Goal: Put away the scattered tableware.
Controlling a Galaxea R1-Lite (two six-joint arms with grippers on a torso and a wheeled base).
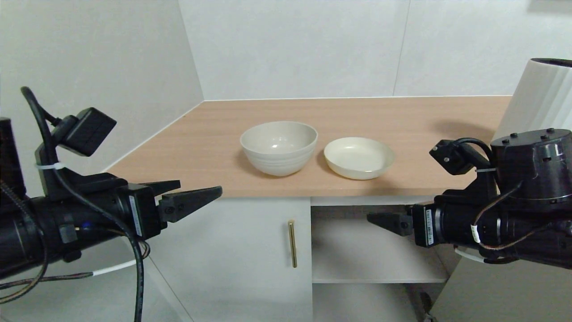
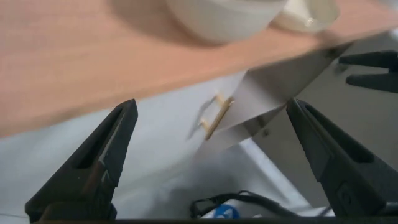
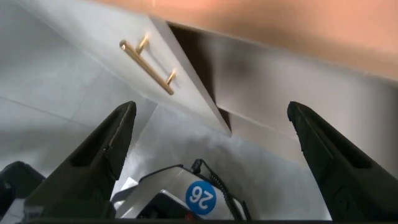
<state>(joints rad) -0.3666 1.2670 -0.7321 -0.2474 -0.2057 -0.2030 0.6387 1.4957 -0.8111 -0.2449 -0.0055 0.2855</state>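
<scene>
Left gripper [image 2: 211, 111]: jaws spread wide, nothing held; positioned near the front edge of the counter [image 1: 357, 116], below its top, to the left of the cabinet door [image 1: 250, 250]. Right gripper [image 3: 210, 112]: jaws likewise spread wide, nothing held; positioned in front of the open shelf compartment [image 1: 371, 250], toward its right side, pointing left. Cabinet door: white, closed, with an upright brass handle [image 1: 292, 243] at its right edge, just beside the open compartment. Bowl [image 1: 279, 147]: deep, pale grey, upright, on the counter at centre, above the door. Dish [image 1: 359, 157]: shallow, cream, upright, just to the right of the bowl and close to it without clear contact, above the open compartment. Both pieces sit well apart from either gripper. White roll [image 1: 540, 98]: upright at the far right of the counter.
</scene>
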